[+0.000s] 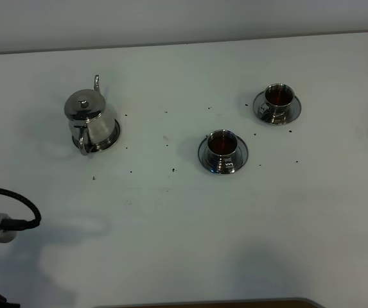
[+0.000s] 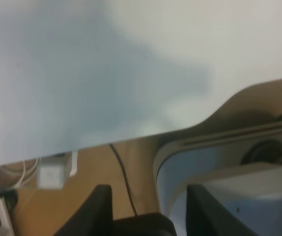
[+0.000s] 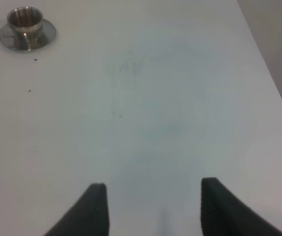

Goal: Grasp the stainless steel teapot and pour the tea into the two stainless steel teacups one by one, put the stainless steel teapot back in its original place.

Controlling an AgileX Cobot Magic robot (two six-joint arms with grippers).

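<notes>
The stainless steel teapot (image 1: 88, 119) stands upright on its round steel coaster (image 1: 111, 138) at the far left of the white table (image 1: 184, 218). Its domed lid is on, the loop handle faces the near side and the thin spout points to the far side.

Two stainless steel teacups stand on saucers to the right of the teapot, well apart from it. The nearer teacup (image 1: 222, 146) sits near the middle of the table on its saucer (image 1: 204, 153). The farther teacup (image 1: 277, 99) sits to the right and farther back on its saucer (image 1: 294, 109). Both cups contain reddish-brown tea (image 1: 221, 144).

The left gripper (image 2: 148, 196) hangs beyond the near left edge of the table, above cables and a rounded base. Its jaws are spread with nothing between them.

The right gripper (image 3: 153, 196) hangs above bare table surface. Its jaws are spread and grip nothing. One teacup on a saucer (image 3: 26, 24) is visible far ahead of it.

Small dark specks are scattered on the table between the teapot and the cups.
</notes>
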